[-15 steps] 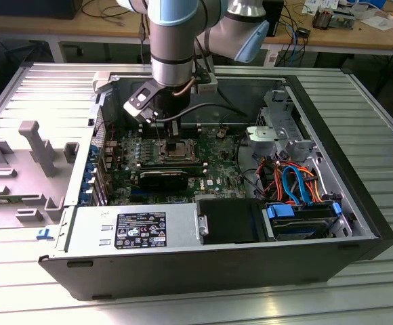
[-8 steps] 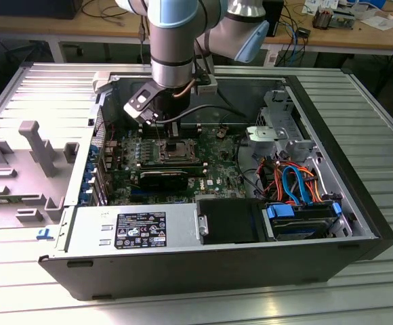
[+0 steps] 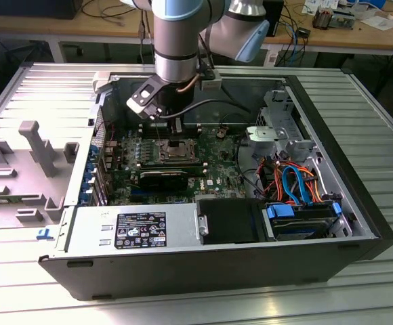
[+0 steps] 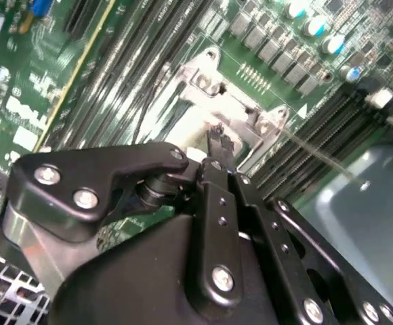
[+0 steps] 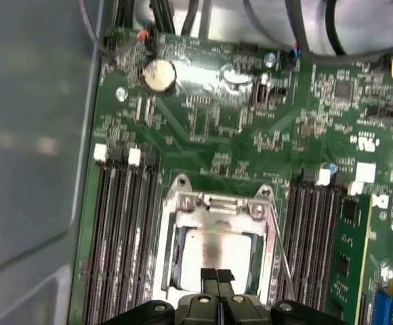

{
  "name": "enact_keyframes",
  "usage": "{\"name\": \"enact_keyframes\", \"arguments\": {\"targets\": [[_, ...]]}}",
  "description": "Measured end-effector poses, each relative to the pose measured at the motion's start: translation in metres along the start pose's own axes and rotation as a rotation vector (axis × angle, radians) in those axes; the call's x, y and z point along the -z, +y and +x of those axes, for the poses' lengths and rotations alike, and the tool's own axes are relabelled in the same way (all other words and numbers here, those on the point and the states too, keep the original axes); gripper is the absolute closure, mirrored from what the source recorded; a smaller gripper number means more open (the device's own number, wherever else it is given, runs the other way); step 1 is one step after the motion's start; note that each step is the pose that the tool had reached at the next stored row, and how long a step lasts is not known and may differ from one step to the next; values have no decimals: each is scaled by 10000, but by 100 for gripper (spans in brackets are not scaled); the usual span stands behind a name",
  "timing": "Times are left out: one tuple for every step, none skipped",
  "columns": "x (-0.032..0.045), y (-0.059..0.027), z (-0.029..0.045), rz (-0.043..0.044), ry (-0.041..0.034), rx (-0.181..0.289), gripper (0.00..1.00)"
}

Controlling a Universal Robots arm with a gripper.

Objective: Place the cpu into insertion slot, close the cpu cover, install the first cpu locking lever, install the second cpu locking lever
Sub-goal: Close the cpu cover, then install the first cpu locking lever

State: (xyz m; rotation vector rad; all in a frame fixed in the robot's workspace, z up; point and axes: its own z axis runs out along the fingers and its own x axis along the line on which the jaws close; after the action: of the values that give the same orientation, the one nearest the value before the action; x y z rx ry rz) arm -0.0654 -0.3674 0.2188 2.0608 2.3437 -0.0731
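Observation:
The cpu lies in the insertion slot on the green board, its silvery top showing through the window of the cpu cover. The cover lies down over the chip. My gripper hangs just above the chip's edge with its black fingertips pressed together and nothing between them. A thin wire locking lever runs along one side of the socket and sticks out past it at a slant. In the exterior view the gripper stands right above the socket inside the open case.
Long black memory slots flank the socket on both sides. A black block lies just in front of the socket. Drive bays with orange and blue cables fill the exterior view's right. The power supply sits at the front.

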Motion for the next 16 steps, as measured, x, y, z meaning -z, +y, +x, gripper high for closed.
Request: {"name": "enact_keyframes", "arguments": {"targets": [[1,61,-8,44,26,2,89],[4,82,-11,51,36,4,89],[18,102,-14,49,48,6,89],[54,101,-16,51,54,4,89],[80,100,-17,50,56,3,89],[103,100,-18,50,59,3,89],[128,99,-19,50,58,3,89],[145,99,-20,51,57,4,89],[153,99,-20,47,76,5,89],[155,99,-20,45,81,5,89],[155,99,-20,45,83,4,89],[155,99,-20,46,82,5,89],[156,99,-20,47,80,5,89],[157,99,-20,47,81,5,89],[158,99,-20,48,80,5,89],[158,99,-21,45,79,68,89]]}}
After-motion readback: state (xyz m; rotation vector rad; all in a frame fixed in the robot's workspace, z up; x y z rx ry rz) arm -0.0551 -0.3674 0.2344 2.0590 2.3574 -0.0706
